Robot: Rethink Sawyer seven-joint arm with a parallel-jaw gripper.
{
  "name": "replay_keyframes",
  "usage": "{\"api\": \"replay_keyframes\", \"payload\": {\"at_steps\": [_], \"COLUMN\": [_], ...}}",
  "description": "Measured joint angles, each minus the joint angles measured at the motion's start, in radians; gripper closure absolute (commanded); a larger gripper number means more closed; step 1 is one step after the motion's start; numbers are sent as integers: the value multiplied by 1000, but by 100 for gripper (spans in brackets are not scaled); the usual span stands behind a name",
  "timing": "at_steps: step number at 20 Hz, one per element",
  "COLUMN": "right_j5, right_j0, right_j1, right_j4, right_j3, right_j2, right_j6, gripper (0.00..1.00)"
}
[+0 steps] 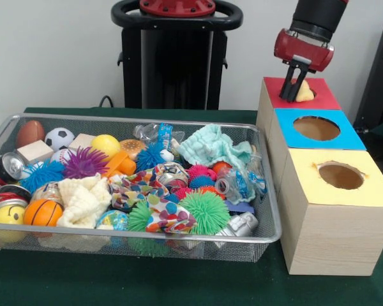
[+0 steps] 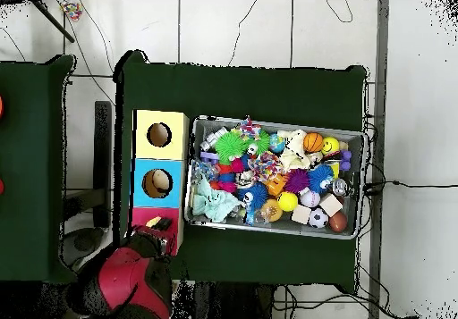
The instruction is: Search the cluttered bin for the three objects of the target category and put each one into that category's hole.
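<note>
Hovering over the red-topped box (image 1: 322,97), the gripper (image 1: 294,88) keeps its fingers closed and empty beside the yellow duck (image 1: 304,91), which sits in the hole. The cluttered bin (image 1: 268,210) stands beside the boxes.

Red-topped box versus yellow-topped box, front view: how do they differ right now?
The red-topped box stands farthest from the camera; the yellow-topped box stands nearest. The pincer is at the red-topped box's hole with a yellow toy beside it; the yellow-topped box's hole is open, nothing over it. Both are pale wooden boxes with a round cut-out on top.
</note>
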Motion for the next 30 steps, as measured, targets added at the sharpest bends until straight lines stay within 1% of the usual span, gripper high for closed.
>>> {"api": "replay_keyframes", "payload": {"at_steps": [4,7,12,15,17,20,22,25,28,30], "right_j5": [0,0,0,0,0,0,1,6,11,16], "right_j0": [6,24,124,171,223,275,287,284,262,218], "right_j1": [-6,-8,-8,-7,1,15,18,17,11,-2], "right_j4": [1,1,1,2,7,16,21,30,32,32], "right_j3": [25,46,106,127,140,153,158,167,173,176], "right_j2": [-7,-25,-63,-74,-88,-105,-111,-117,-117,-114], "right_j6": [0,0,0,0,0,0,0,0,0,0], "gripper": [100,100,100,100,100,100,100,100,100,100]}}
